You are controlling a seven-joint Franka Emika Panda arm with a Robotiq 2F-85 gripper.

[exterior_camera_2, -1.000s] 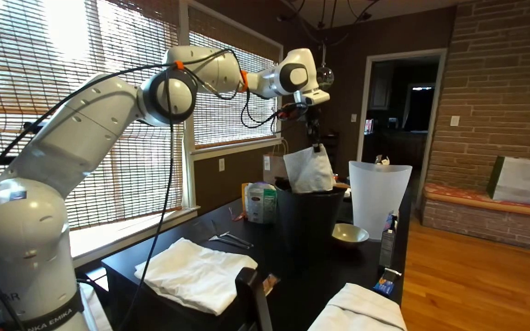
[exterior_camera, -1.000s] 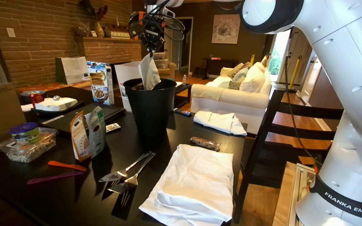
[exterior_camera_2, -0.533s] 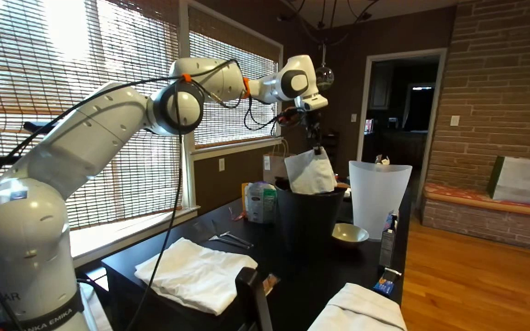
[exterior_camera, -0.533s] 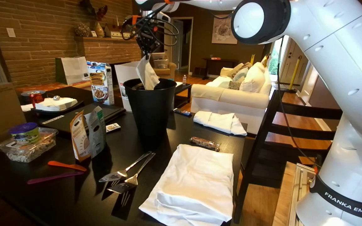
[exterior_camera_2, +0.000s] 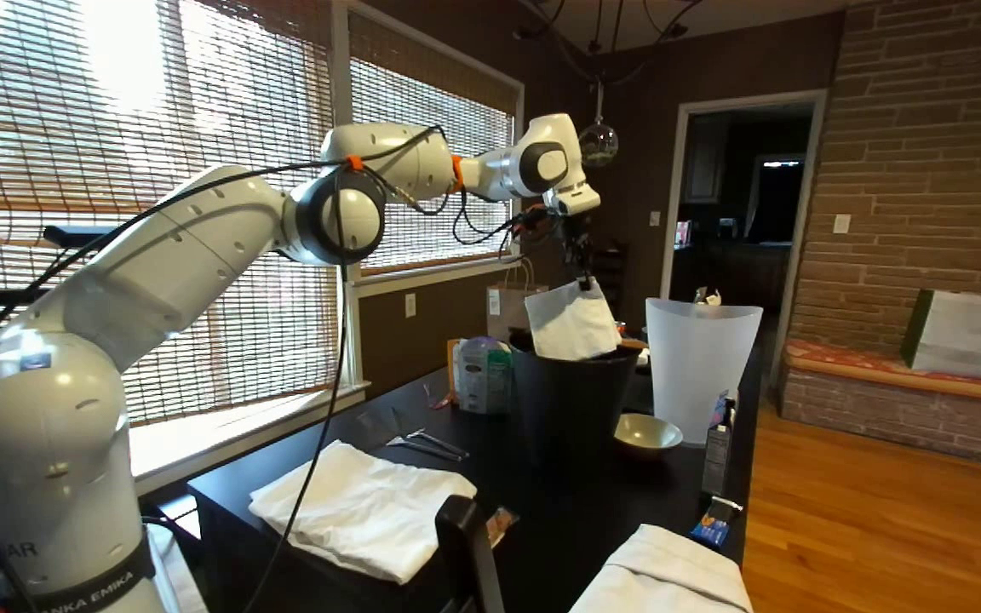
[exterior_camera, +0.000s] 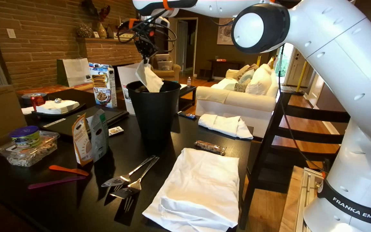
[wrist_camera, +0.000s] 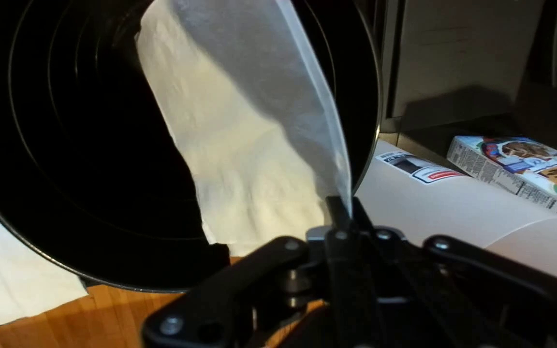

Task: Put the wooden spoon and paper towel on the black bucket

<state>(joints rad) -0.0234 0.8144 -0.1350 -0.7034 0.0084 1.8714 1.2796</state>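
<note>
I saw the jaws pinching the top of the paper towel (exterior_camera_2: 573, 325), its lower end dipping into the mouth of the black bucket (exterior_camera: 155, 112). That half seemed to want only letting go; whether the wooden spoon already lay inside, I couldn't see.

This is a home, with living and dining space in one open room. In an exterior view a pale sofa (exterior_camera: 237, 96) with cushions (exterior_camera: 258, 80) stands beyond the dark tabletop (exterior_camera: 124, 145), a slatted chair (exterior_camera: 312, 135) stands at its edge, and a vase (exterior_camera: 102, 31) sits on a mantel (exterior_camera: 105, 40) along the brick wall (exterior_camera: 47, 42). In an exterior view woven window blinds (exterior_camera_2: 209, 85) let in daylight, a glass globe (exterior_camera_2: 599, 145) hangs overhead, and wood floor (exterior_camera_2: 865, 519) runs to a padded bench (exterior_camera_2: 865, 361). Through the doorway (exterior_camera_2: 746, 101) there seem to be cabinets (exterior_camera_2: 706, 166), though it is too dark to be sure.
</note>
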